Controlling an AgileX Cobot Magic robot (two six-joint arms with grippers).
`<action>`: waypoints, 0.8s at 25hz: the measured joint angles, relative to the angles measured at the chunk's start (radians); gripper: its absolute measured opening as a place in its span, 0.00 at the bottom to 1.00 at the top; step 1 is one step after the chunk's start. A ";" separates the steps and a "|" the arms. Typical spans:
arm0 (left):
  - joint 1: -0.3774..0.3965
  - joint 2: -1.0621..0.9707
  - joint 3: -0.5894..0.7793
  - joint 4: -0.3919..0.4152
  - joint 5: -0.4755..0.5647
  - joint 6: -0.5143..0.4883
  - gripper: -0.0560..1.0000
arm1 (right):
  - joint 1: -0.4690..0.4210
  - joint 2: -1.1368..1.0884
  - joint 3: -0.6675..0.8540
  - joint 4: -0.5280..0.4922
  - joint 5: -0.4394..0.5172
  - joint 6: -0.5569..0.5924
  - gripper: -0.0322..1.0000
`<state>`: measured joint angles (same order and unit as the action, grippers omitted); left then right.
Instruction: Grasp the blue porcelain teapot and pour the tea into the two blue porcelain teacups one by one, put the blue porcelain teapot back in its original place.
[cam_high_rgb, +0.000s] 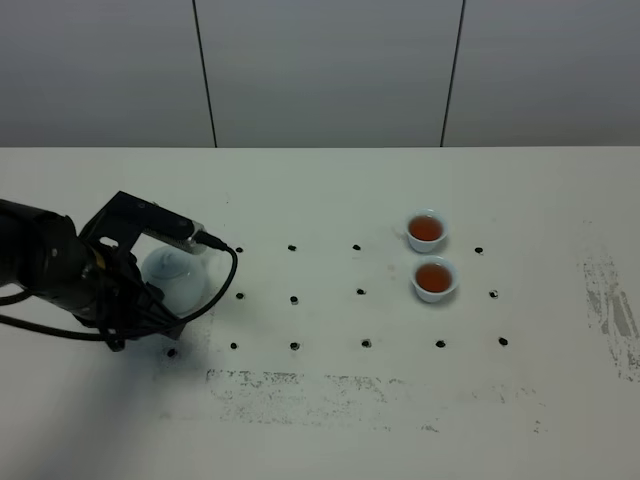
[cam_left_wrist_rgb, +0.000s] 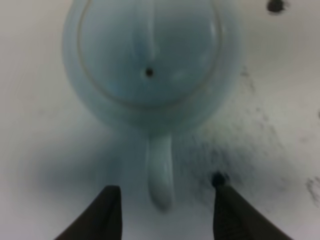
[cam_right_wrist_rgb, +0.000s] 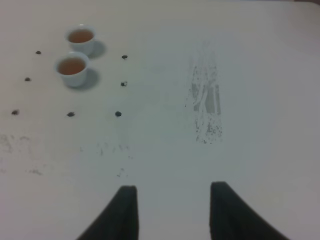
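Two round teacups (cam_high_rgb: 430, 254) (glossy porcelain) hold tea

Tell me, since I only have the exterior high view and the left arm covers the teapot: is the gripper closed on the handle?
Observer: No. In the left wrist view the left gripper is open, its fingers either side of the teapot handle with gaps.
Operator: Is the lid on?
Observer: Yes, the lid sits on the blue porcelain teapot, a small vent hole visible in it.
Operator: I can't see the right arm at all. Is it holding anything?
Observer: No. The right gripper is open over bare table, with both filled teacups far ahead of it.
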<state>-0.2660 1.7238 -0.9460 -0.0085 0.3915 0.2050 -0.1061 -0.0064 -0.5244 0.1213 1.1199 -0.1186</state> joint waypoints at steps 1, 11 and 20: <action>-0.004 -0.050 0.000 -0.006 0.041 -0.004 0.44 | 0.000 0.000 0.000 0.000 0.000 0.000 0.35; 0.145 -0.292 -0.114 0.019 0.243 -0.064 0.44 | 0.000 0.000 0.000 0.000 0.000 0.000 0.35; 0.305 -0.308 -0.119 0.020 0.267 -0.061 0.44 | 0.000 0.000 0.000 0.000 0.000 0.000 0.35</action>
<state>0.0386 1.4161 -1.0648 0.0112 0.6588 0.1438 -0.1061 -0.0064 -0.5244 0.1213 1.1199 -0.1186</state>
